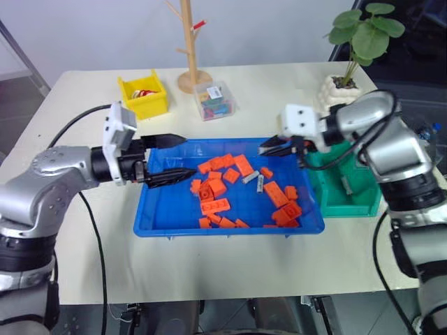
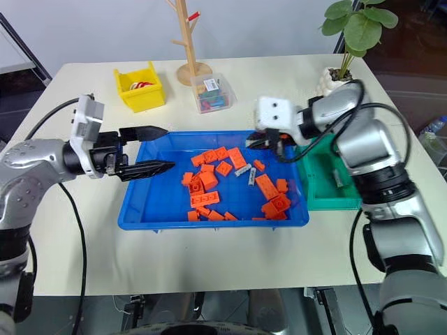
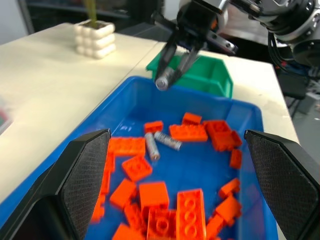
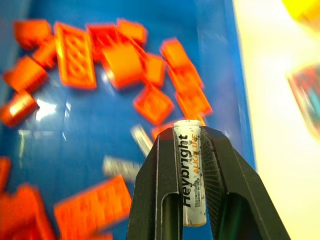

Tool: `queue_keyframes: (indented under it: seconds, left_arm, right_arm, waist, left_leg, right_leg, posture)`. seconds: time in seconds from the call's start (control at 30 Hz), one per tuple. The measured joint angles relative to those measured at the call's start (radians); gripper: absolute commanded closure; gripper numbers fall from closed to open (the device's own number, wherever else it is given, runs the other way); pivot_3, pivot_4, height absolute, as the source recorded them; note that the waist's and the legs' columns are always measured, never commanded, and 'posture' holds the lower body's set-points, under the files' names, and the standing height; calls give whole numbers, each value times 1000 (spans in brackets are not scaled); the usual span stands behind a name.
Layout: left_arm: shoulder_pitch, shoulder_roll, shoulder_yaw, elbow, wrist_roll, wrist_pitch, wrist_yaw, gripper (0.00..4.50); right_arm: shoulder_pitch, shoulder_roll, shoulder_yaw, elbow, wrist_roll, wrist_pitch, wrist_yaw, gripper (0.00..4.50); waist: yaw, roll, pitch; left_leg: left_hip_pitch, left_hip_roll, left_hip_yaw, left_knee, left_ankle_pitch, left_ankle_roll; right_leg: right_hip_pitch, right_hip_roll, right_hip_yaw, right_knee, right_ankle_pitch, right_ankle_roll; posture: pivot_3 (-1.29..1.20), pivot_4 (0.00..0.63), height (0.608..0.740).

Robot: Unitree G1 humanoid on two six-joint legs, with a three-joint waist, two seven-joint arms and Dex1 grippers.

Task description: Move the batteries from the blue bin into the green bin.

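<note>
One battery (image 4: 190, 172) pinched lengthwise in closed right tool (image 4: 189, 142), lifted over blue bin (image 1: 164, 209); two more (image 3: 160, 143) among bricks (image 1: 216, 183). Left tool (image 1: 170, 158) open, empty. Probably light, rigid, slick; best gripped mid-barrel. Green bin (image 1: 335, 199) beside.

Pale cream rectangular tabletop (image 1: 230, 265) with bins, a box, a stand and a plant on it

A large shallow bright-blue plastic bin (image 1: 171, 213) sits at the middle, a smaller teal-green plastic bin (image 1: 349, 202) just beside it on the right; along the far side stand a small yellow plastic bin (image 1: 143, 96), a wooden branching stand on a round base (image 1: 192, 77), a clear plastic box (image 1: 215, 100) and a white knobbly pot with a green plant (image 1: 340, 91).
</note>
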Motion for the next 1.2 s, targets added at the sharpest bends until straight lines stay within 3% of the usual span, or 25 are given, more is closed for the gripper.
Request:
queue_keyframes:
  seconds: [0.27, 0.7, 0.97, 1.0, 1.2]
  left_arm:
    - [-81, -97, -92, 144, 94, -83, -52, 0]
    - [-114, -141, -109, 274, 170, -146, -97, 0]
    - [-114, -140, -109, 266, 174, -144, -98, 0]
    - [-114, -139, -109, 261, 174, -143, -99, 0]
    - [-109, -121, -103, 250, 173, -139, -102, 0]
  right_arm:
    - [168, -179, -124, 25, -2, 21, -53, 4465]
    - [302, -267, -158, 168, -81, -117, -178, 4465]
    - [310, -271, -158, 202, -93, -147, -193, 390]
    - [310, -271, -158, 204, -96, -149, -194, 74]
    - [265, -233, -158, 185, -88, -121, -195, 74]
  waist:
    - [3, 0, 0]
    - [5, 0, 0]
    - [6, 0, 0]
    - [6, 0, 0]
    - [-3, 0, 0]
  left_leg:
    - [1, 0, 2, 0, 0, 0]
    - [1, 0, 2, 0, 0, 0]
    - [0, 0, 2, 0, 0, 0]
    - [0, 0, 2, 0, 0, 0]
    - [1, 0, 2, 0, 0, 0]
  right_leg:
    - [0, 0, 0, 0, 0, 0]
    - [0, 0, 0, 0, 0, 0]
    - [0, 0, 0, 0, 0, 0]
    - [0, 0, 0, 0, 0, 0]
    - [0, 0, 0, 1, 0, 0]
  posture:
    - [0, 150, 740]
    - [0, 150, 740]
    - [0, 150, 740]
    - [0, 150, 740]
    - [0, 150, 740]
